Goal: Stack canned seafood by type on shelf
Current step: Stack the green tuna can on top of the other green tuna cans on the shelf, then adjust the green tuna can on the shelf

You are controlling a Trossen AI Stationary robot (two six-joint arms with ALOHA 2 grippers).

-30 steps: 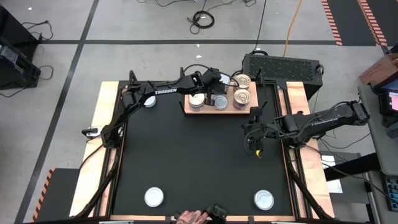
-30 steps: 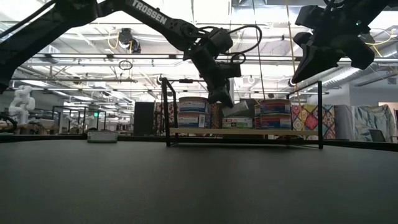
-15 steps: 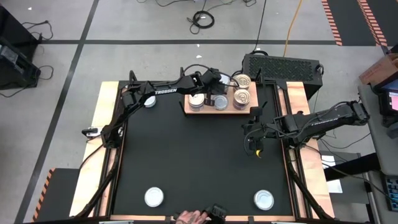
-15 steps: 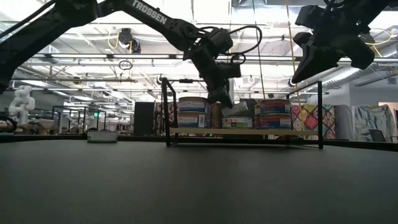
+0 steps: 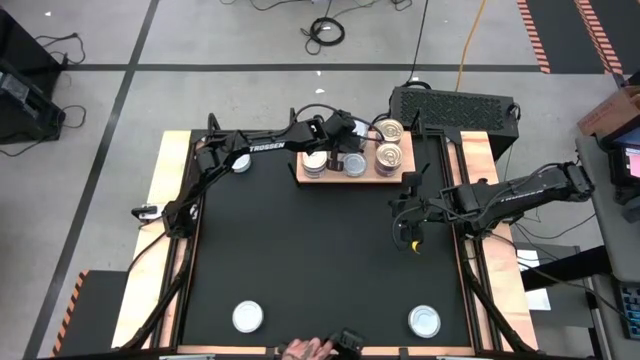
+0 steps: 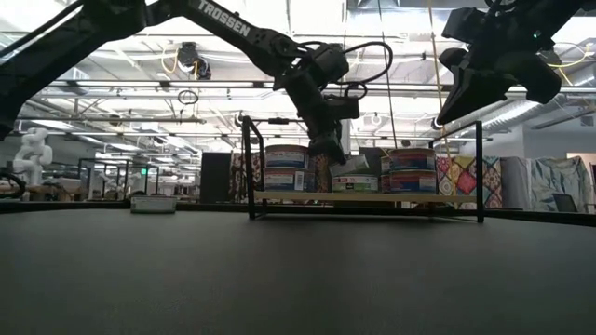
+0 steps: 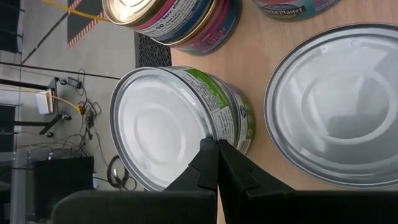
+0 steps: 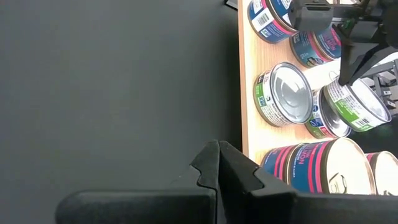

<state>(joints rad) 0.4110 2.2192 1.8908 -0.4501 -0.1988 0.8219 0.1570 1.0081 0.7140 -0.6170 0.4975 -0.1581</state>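
Observation:
The light-wood shelf [image 5: 372,178] [image 6: 372,196] stands at the table's far edge with several tins on it in low stacks. In its middle, a green-labelled tin [image 7: 168,124] [image 8: 357,102] [image 6: 354,168] sits tilted on another green-labelled tin [image 8: 320,124]. My left gripper [image 5: 343,138] [image 6: 328,149] [image 7: 216,144] is shut, its tips at that tin's rim. My right gripper [image 5: 405,215] [image 6: 456,107] [image 8: 217,149] is shut and hovers high over the mat, to the right of the shelf's near edge. Three white-topped tins lie on the mat [image 5: 241,162] [image 5: 247,317] [image 5: 424,321]. My left gripper comes slanting down from the table's left. Its shut fingertips [image 7: 208,146] stand at the green-labelled tin's side wall, just under the rim [image 7: 214,127]. Whether they touch it, I cannot tell. The tin rests tilted on the tin below it.
Thin black posts [image 6: 249,167] [image 6: 480,172] rise at the shelf's ends. A black perforated box [image 5: 455,105] sits behind the shelf. A person's hand [image 5: 305,348] shows at the near edge. The mat's middle [image 5: 320,250] is bare.
In the low view my left gripper has shifted slightly toward the table's left, and more of the tilted green-labelled tin now shows beside it. My right arm has kept still.

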